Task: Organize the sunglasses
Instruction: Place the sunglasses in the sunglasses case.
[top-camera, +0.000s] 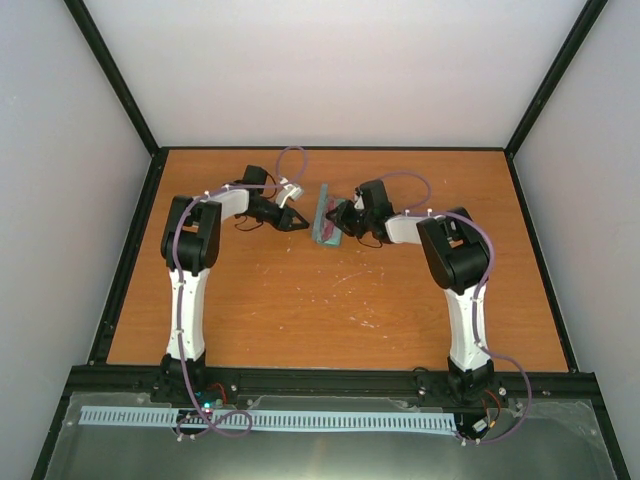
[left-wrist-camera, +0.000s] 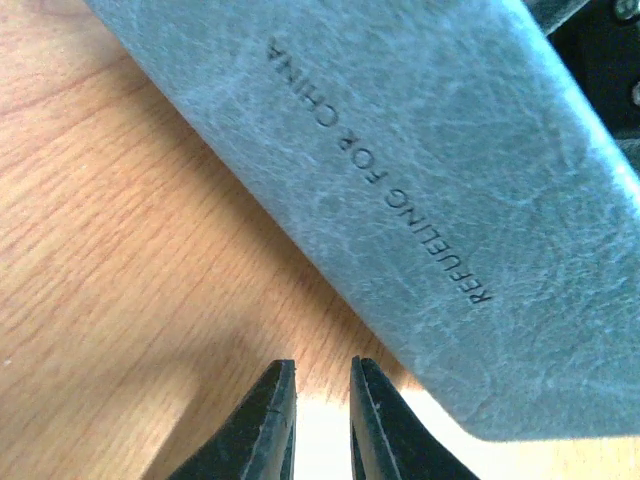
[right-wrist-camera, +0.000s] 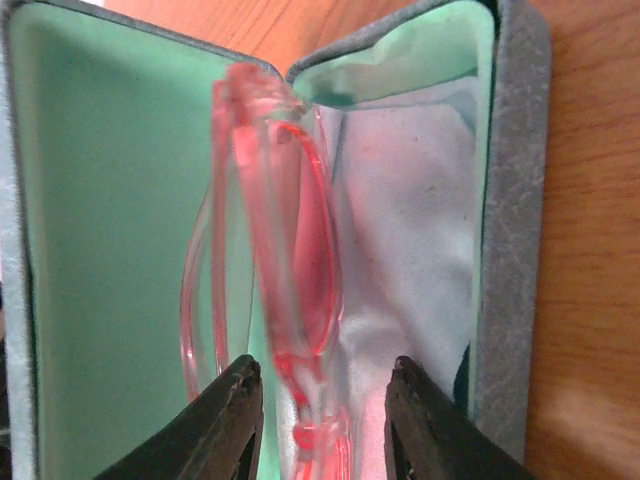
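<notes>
The grey-blue case (top-camera: 325, 216) lies open at the middle back of the table, between both grippers. In the right wrist view its green lining (right-wrist-camera: 110, 230) shows, and the red-pink sunglasses (right-wrist-camera: 285, 250) stand folded on edge inside it beside the light-blue cloth (right-wrist-camera: 400, 200). My right gripper (right-wrist-camera: 322, 395) is open, with its fingers on either side of the near end of the glasses and a gap on each side. My left gripper (left-wrist-camera: 320, 385) stands just off the case's outer shell (left-wrist-camera: 420, 170), slightly open with nothing between its fingers.
The orange wooden table (top-camera: 330, 300) is bordered by a black frame (top-camera: 130, 250) and white walls. A slotted white strip (top-camera: 270, 420) runs along the near edge by the arm bases. The case shell bears embossed lettering (left-wrist-camera: 380, 170).
</notes>
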